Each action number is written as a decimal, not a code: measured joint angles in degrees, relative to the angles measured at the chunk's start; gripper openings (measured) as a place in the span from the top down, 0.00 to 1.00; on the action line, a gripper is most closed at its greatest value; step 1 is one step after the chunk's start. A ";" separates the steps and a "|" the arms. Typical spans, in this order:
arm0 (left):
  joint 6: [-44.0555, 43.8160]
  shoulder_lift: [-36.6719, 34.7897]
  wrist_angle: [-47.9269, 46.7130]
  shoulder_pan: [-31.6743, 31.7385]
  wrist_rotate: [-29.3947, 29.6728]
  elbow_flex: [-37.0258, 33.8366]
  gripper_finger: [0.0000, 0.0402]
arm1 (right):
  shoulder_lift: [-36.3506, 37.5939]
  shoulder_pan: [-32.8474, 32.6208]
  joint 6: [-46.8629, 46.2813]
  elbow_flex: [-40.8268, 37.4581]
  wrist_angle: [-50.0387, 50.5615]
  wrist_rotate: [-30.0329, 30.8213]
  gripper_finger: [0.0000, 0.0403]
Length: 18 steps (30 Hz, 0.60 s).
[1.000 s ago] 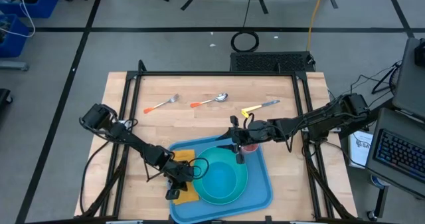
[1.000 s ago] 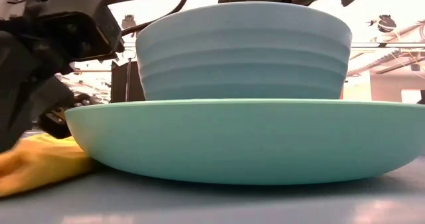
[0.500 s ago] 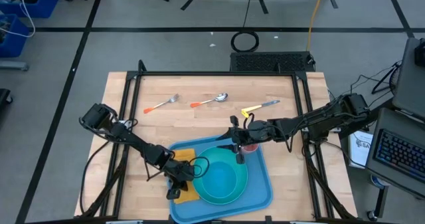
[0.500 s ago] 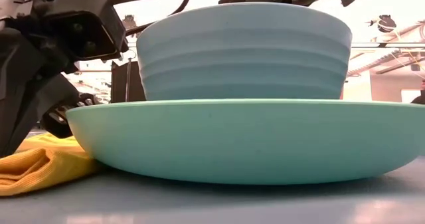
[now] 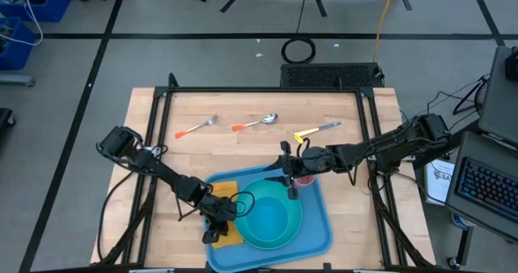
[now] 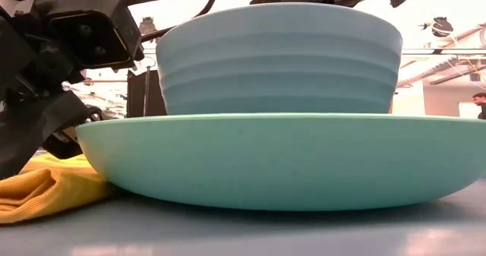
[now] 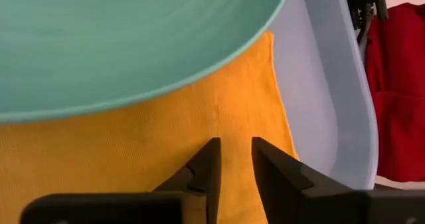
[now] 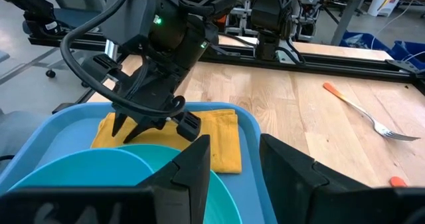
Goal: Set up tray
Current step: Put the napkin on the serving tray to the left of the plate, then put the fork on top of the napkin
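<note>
A pale wooden table (image 5: 259,143) framed by black rails sits on a grey floor, with a keyboard (image 5: 490,188) off its 3 o'clock edge. On the wood toward 12 o'clock lie a fork (image 5: 197,128) and a spoon (image 5: 256,123), both orange-handled, and a yellow-handled knife (image 5: 317,131). The blue tray (image 5: 316,224) rests at the table's 6 o'clock edge. In it sits a teal plate (image 6: 288,161) carrying a paler bowl (image 6: 279,57), and a folded yellow napkin (image 7: 133,144) lies at the plate's 9 o'clock side, partly tucked under its rim.

My left gripper (image 7: 232,159) is down over the napkin, its fingers (image 7: 207,167) parted by a narrow gap with cloth showing between them, released and gripping nothing. My right gripper (image 8: 234,161) hovers over the tray's 1 o'clock corner beside a red cup (image 5: 304,178); its fingers (image 8: 192,163) stand apart, and I cannot tell whether they grasp anything
</note>
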State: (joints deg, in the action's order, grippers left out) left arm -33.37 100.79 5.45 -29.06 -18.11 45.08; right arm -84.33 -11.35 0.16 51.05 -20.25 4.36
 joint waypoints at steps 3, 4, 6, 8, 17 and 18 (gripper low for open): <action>-0.11 -0.40 -0.25 0.02 0.12 -0.02 0.77 | 0.00 0.00 0.00 0.00 0.00 0.00 0.69; -0.04 -0.80 -0.33 0.02 0.14 -0.04 0.77 | 0.00 0.00 0.00 0.00 0.00 0.00 0.69; 0.10 -1.94 -0.51 0.01 0.16 -0.04 0.77 | 0.00 0.00 0.00 0.00 0.00 -0.02 0.69; 0.29 -3.36 -1.74 0.01 0.18 -0.04 0.77 | 0.00 0.00 0.00 0.00 0.00 0.00 0.69; 0.73 -12.14 -14.42 -0.02 8.67 -0.04 0.77 | 0.00 0.00 0.00 0.00 0.16 0.00 0.69; 0.82 -13.25 -15.86 -0.02 10.03 -0.04 0.77 | 0.00 0.00 0.00 0.00 0.17 0.00 0.69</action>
State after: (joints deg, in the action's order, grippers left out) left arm -32.56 87.55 -10.41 -29.08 -8.08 45.04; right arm -84.33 -11.35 0.16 51.05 -20.08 4.36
